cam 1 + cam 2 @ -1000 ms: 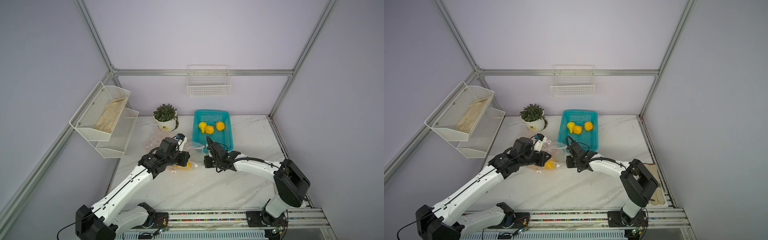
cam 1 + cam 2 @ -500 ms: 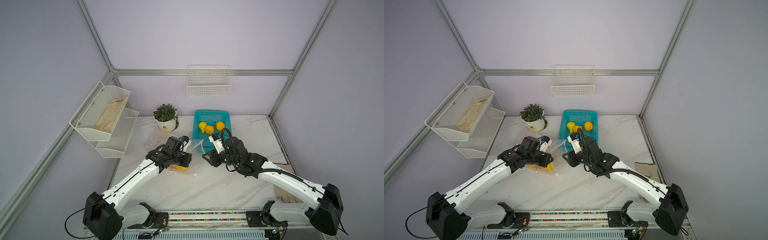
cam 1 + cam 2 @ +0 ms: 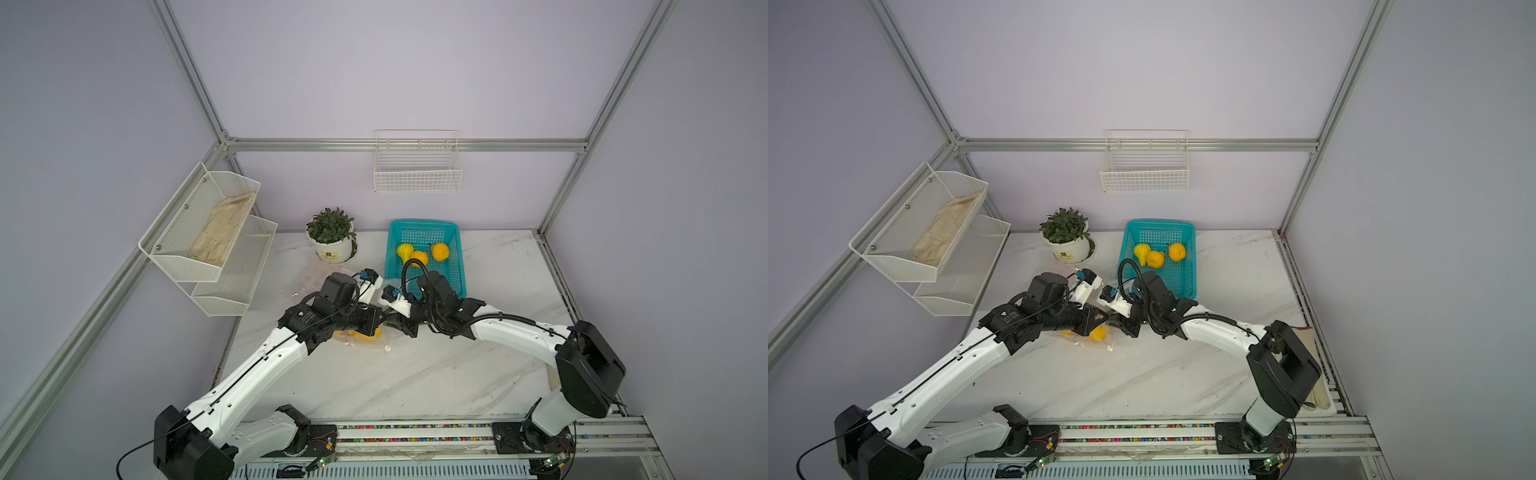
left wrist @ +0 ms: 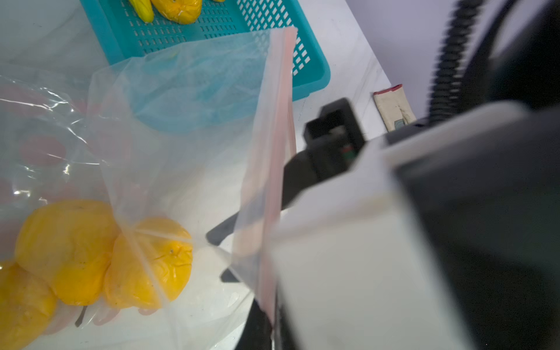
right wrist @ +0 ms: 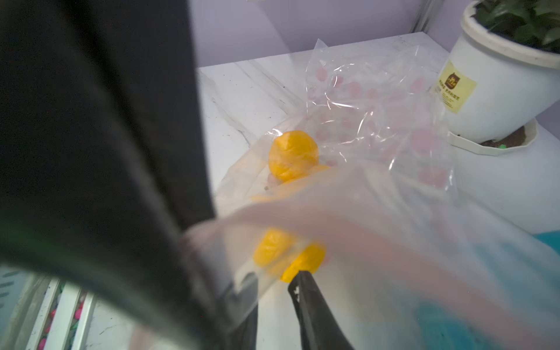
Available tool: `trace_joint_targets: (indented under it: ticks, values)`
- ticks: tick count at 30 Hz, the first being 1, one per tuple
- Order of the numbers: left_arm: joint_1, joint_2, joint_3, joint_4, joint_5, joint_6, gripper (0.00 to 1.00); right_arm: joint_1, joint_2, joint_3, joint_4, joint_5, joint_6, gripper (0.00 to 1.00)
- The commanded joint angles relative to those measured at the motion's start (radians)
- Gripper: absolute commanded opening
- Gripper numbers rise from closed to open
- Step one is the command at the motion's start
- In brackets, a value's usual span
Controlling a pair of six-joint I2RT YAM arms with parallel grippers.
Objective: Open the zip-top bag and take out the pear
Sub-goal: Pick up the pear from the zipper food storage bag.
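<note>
Jaws on the left arm (image 3: 266, 357) are shut. In both top views they come nearly tip to tip with those of the right arm (image 3: 515, 332), well above the tabletop (image 3: 415, 386) in front of the teal basket (image 3: 455, 266). The zip-top bag (image 3: 309, 279), clear with pink dots, lies there, largely hidden under the left wrist. Yellow fruit (image 3: 1099, 333) shows through it.

From the left wrist, the bag's red zip strip (image 4: 277, 121) runs down to the left jaws, which are closed on that rim. Three yellow fruits (image 4: 148, 263) sit inside the bag; which one is the pear I cannot tell. Two dark fingers (image 4: 219, 231) of the right jaws show through the film, slightly apart.

From the right wrist, the right jaws stand narrowly parted with film draped across them. Whether they nip it is unclear. More fruit lies deeper in the bag, and the potted plant (image 5: 497, 85) stands beyond.
</note>
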Motion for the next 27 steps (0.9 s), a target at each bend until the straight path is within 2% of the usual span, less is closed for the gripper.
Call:
trace_joint_targets:
  ticks: [1, 4, 7, 8, 10, 13, 16, 18, 21, 23, 27]
  values:
    - [0.003, -0.029, -0.027, 0.045, 0.083, 0.032, 0.00, -0.004, 0.071, 0.011, 0.146, -0.113, -0.134, 0.26]
    - [0.004, -0.050, -0.044, 0.046, 0.075, 0.019, 0.00, -0.005, 0.112, -0.039, 0.265, -0.120, -0.137, 0.27]
    - [0.005, -0.064, -0.055, 0.047, 0.054, 0.011, 0.00, -0.005, 0.139, -0.072, 0.311, -0.156, -0.146, 0.32]
    - [0.005, -0.070, -0.054, 0.043, 0.028, 0.003, 0.08, -0.004, 0.142, -0.088, 0.334, -0.165, -0.138, 0.34]
    - [0.006, -0.087, -0.046, 0.019, -0.073, -0.023, 0.34, -0.003, 0.147, -0.114, 0.359, -0.181, -0.133, 0.39]
    - [0.006, -0.133, -0.024, -0.056, -0.328, -0.105, 0.53, -0.002, 0.148, -0.137, 0.364, -0.169, -0.128, 0.43]
    - [0.026, -0.185, -0.027, -0.105, -0.488, -0.149, 0.62, 0.003, 0.147, -0.153, 0.373, -0.153, -0.122, 0.48]
    - [0.044, -0.192, -0.030, -0.151, -0.565, -0.200, 0.64, 0.005, 0.147, -0.161, 0.381, -0.151, -0.115, 0.50]
    - [0.070, -0.152, -0.048, -0.210, -0.579, -0.283, 0.59, 0.012, 0.154, -0.170, 0.396, -0.144, -0.098, 0.51]
    - [0.087, -0.107, -0.071, -0.220, -0.522, -0.321, 0.53, 0.017, 0.160, -0.176, 0.406, -0.147, -0.091, 0.53]
    - [0.127, -0.010, -0.133, -0.179, -0.395, -0.389, 0.32, 0.027, 0.174, -0.185, 0.427, -0.138, -0.076, 0.56]
